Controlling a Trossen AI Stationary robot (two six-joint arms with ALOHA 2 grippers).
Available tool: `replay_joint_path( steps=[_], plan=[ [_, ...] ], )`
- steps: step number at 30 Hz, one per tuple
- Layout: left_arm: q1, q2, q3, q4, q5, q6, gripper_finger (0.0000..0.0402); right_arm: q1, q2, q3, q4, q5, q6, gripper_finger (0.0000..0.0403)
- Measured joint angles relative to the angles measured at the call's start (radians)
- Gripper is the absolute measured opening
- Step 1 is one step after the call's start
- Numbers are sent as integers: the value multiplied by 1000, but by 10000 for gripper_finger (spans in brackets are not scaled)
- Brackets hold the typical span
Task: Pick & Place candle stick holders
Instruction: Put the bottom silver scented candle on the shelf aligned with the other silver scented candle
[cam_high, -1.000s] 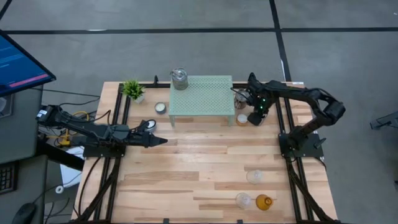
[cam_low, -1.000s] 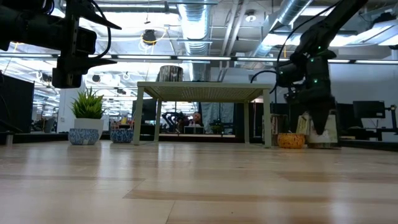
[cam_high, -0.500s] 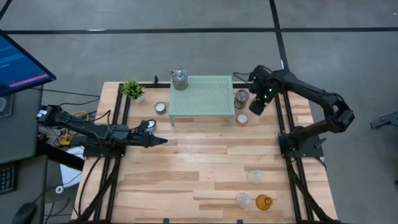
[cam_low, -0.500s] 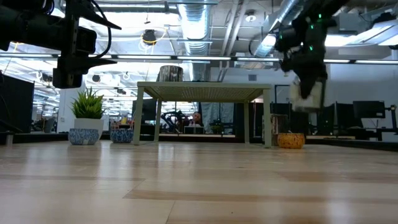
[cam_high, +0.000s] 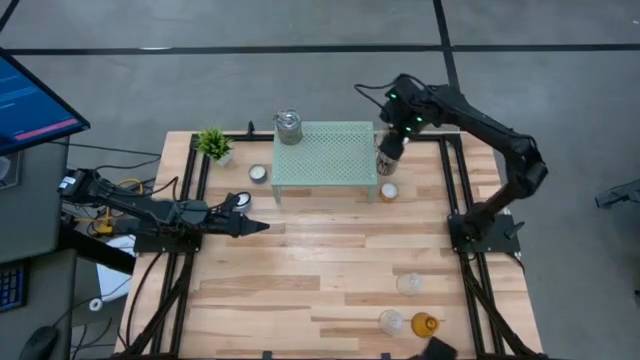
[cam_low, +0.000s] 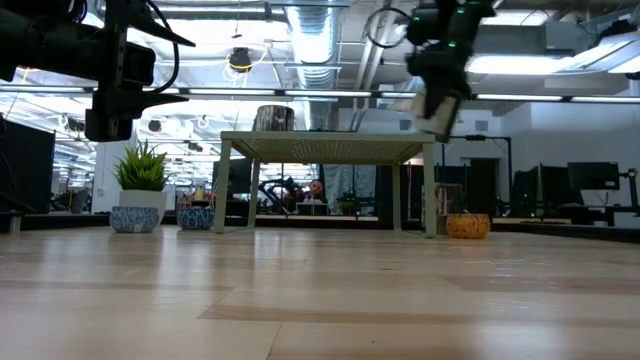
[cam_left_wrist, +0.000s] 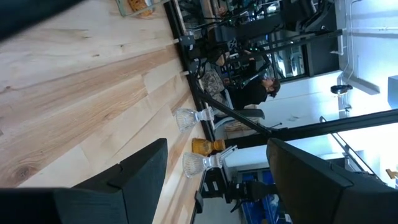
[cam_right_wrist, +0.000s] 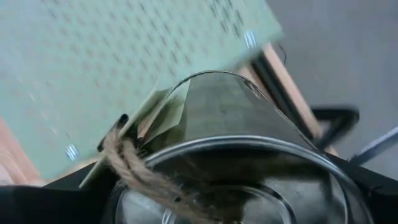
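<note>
1. My right gripper (cam_high: 390, 152) was clamped on a silvery glass jar (cam_right_wrist: 230, 155), its fingers set wide around the jar's round body, holding it in the air at the right-hand edge of the pale green mesh stand (cam_high: 325, 150).
2. I judged the jar rigid, smooth and breakable, probably with some weight; the body below the twine-wrapped rim seemed the safest place to hold, squeezed only gently.
3. My left gripper (cam_high: 255, 227) waited with fingers apart over the table's left side, holding nothing.
4. I counted three silvery jars in sight: mine, another (cam_high: 288, 125) on the stand's far left corner and one on the table just right of the stand.
5. Two blue-grey tealight cups (cam_high: 259, 174) and one orange tealight cup (cam_high: 389, 191) sat beside the stand.
6. Near the front edge stood two clear glass cups (cam_high: 409, 284) and one amber cup (cam_high: 424, 324).
</note>
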Motion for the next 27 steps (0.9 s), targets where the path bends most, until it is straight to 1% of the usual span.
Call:
replay_joint_path(
  steps=[8,13,20,27],
  plan=[
    [0,0,0,0,0,0,275,90,232,334,-42,9,-55,345],
    [0,0,0,0,0,0,275,127,371,510,-82,9,-85,345],
    [0,0,0,1,0,0,275,156,524,675,-120,10,-108,345],
    [0,0,0,1,0,0,275,179,603,748,-133,12,-126,345]
  ],
)
